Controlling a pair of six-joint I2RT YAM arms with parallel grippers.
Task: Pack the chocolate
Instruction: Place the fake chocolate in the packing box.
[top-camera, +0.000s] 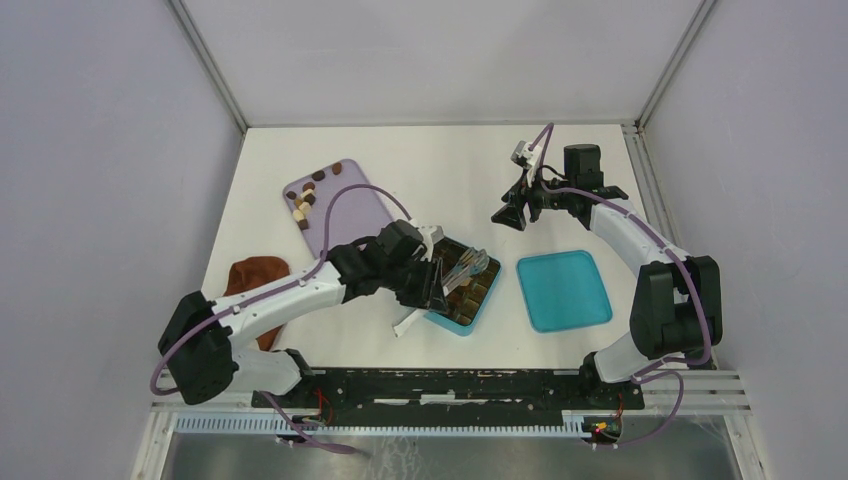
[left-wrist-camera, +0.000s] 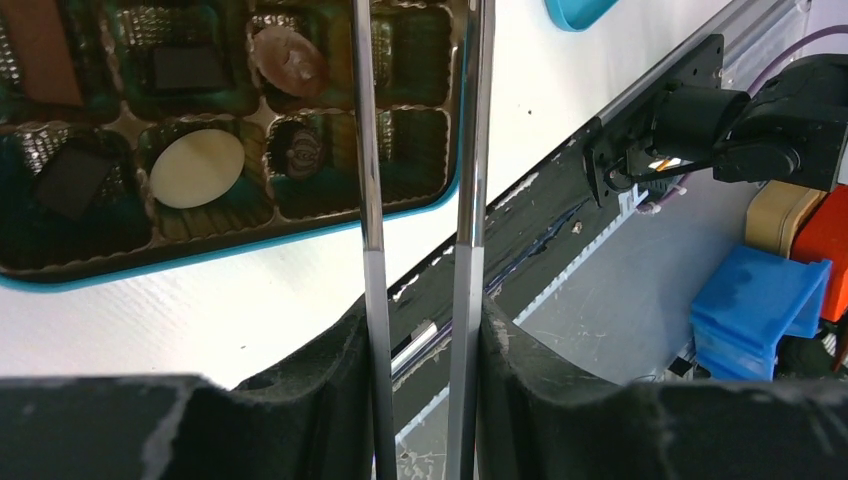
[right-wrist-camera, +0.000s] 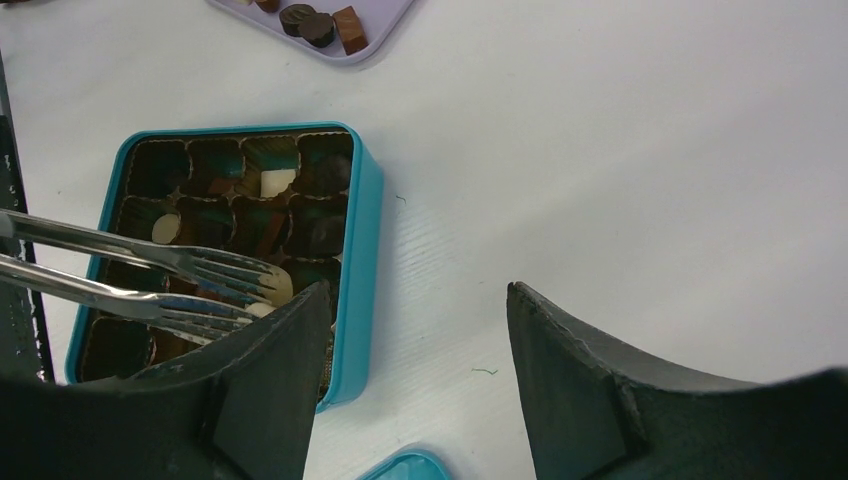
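Two arms are out, and the action is on the left. The left gripper (top-camera: 437, 278) reaches in over the box (top-camera: 466, 328) in the middle of the table (top-camera: 440, 160). Its jaws are pinched in on a pair of metal tongs (top-camera: 470, 264), and the wrist view shows both shiny tong arms (left-wrist-camera: 368, 200) clamped between the black fingers (left-wrist-camera: 330, 400). The forked tong tips (right-wrist-camera: 215, 270) sit over the cells at the far side of the box. A cream piece lies right by them, but I can't tell whether the tips have hold of anything.

Chocolates (left-wrist-camera: 197, 168) sit in the box already: a cream oval, dark squares and a brown round one, each in its own cell. Some cells show only their liner. More chocolates (top-camera: 303, 205) lie at the far-left end of the lilac tray (top-camera: 350, 215), which is beyond the box and to its left. The right wrist camera catches a few of them (right-wrist-camera: 320, 22) at the tray's edge (right-wrist-camera: 385, 15).

Over on the right, the right gripper (top-camera: 510, 215) hangs above the table, beyond the box and apart from it. Its jaws are partly open with nothing in them, only bare table between the fingers (right-wrist-camera: 290, 360).

A teal lid (top-camera: 563, 290) lies flat just right of the box. A reddish-brown cloth (top-camera: 255, 272) is bunched by the left arm.
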